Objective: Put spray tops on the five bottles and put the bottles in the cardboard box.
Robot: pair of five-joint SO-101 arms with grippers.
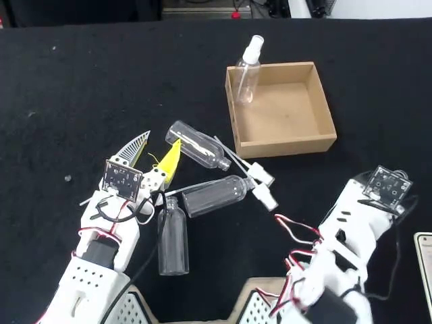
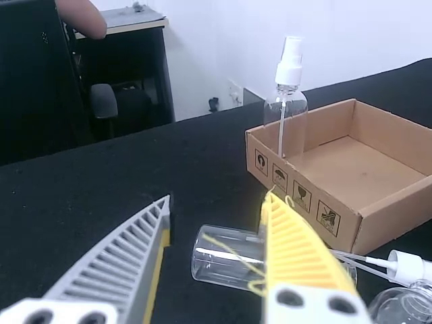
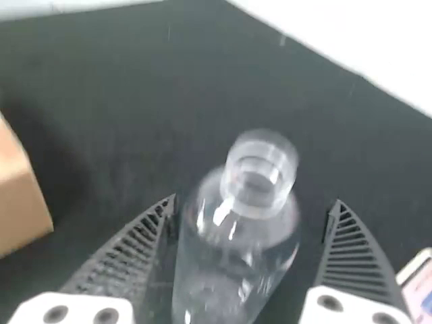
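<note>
A clear bottle with a spray top stands in the far-left corner of the cardboard box; the left wrist view shows it too. Three open bottles lie on the black table: one by my left gripper, one and one. Two loose spray tops lie near the box. My left gripper is open, its yellow finger over the nearest lying bottle. My right gripper is open at an uncapped bottle.
A white flat object lies at the table's right edge beside the right arm. The box's inside holds just the one bottle. Black cloth stretches bare to the far left.
</note>
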